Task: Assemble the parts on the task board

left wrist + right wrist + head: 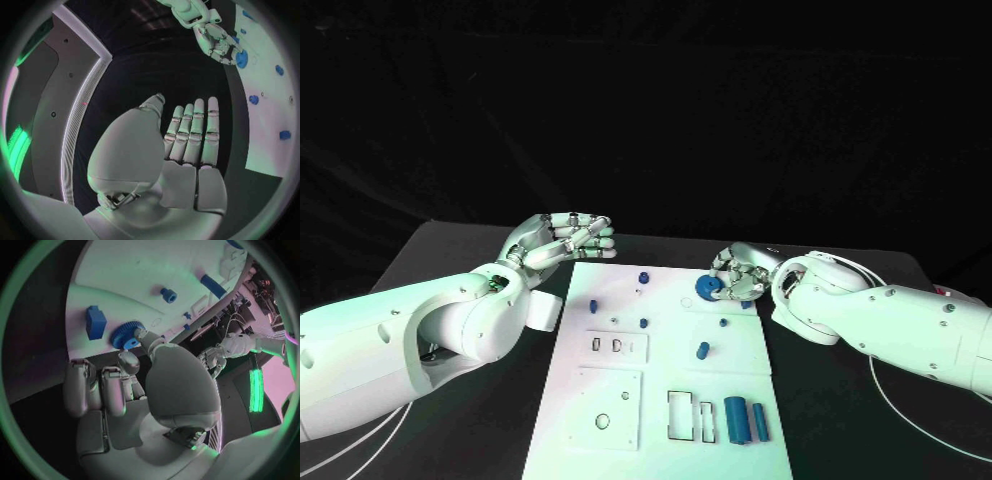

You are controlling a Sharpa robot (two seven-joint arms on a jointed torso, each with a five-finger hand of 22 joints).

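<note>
Black table (pixel 459 250), right hand (pixel 740 275) gripping blue gear (pixel 708 287)

The head camera looks down on the task board (pixel 661 370) from above. Each wrist camera sits close behind its own hand, and both share the board's far edge.

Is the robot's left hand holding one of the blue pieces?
No, the left hand holds nothing, its fingers stretched out straight over the dark table beside the task board.
</note>
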